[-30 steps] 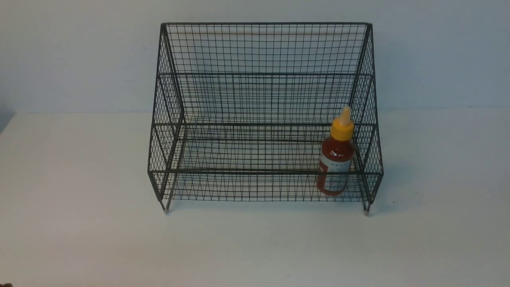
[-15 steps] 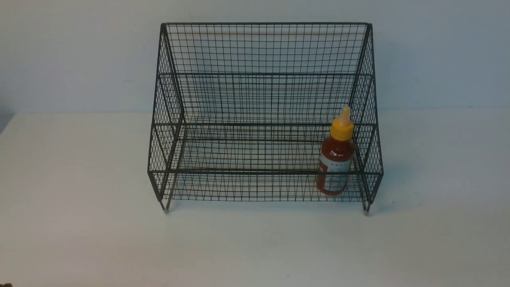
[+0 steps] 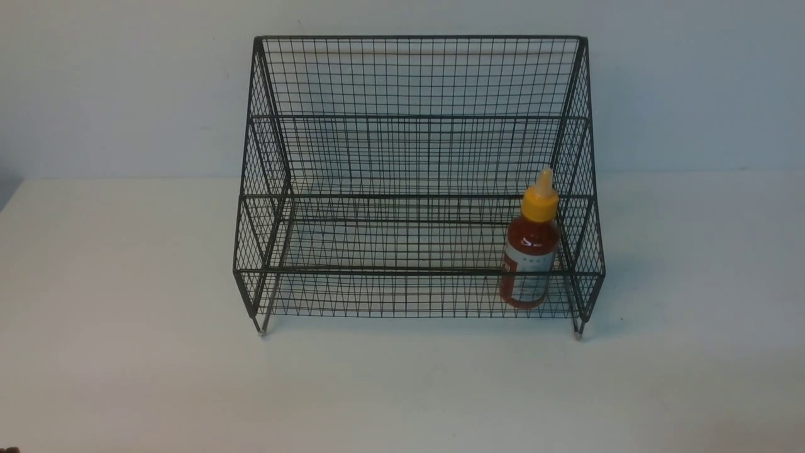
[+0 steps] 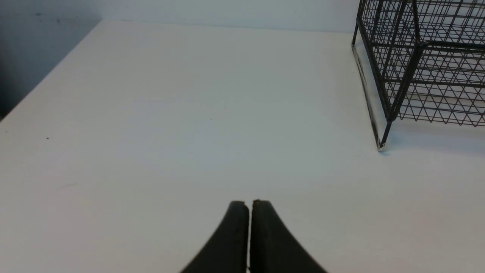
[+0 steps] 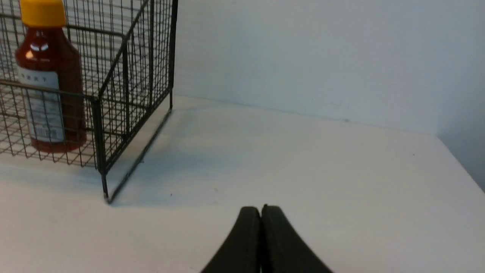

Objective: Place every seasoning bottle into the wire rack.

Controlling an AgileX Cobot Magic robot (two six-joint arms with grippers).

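The black wire rack (image 3: 415,157) stands at the middle of the white table against the wall. One seasoning bottle (image 3: 530,251), red sauce with a yellow nozzle cap, stands upright in the lower tier at the rack's right end; it also shows in the right wrist view as the bottle (image 5: 49,83) behind the mesh. My left gripper (image 4: 249,206) is shut and empty, low over bare table, off the rack's left corner (image 4: 398,76). My right gripper (image 5: 260,211) is shut and empty, off the rack's right corner (image 5: 113,94). Neither arm shows in the front view.
The white table (image 3: 402,390) runs from the rack's small feet to the near edge. Its left edge (image 4: 45,79) drops off beside the left gripper, and its right edge (image 5: 460,163) lies beyond the right gripper. A pale wall stands close behind the rack.
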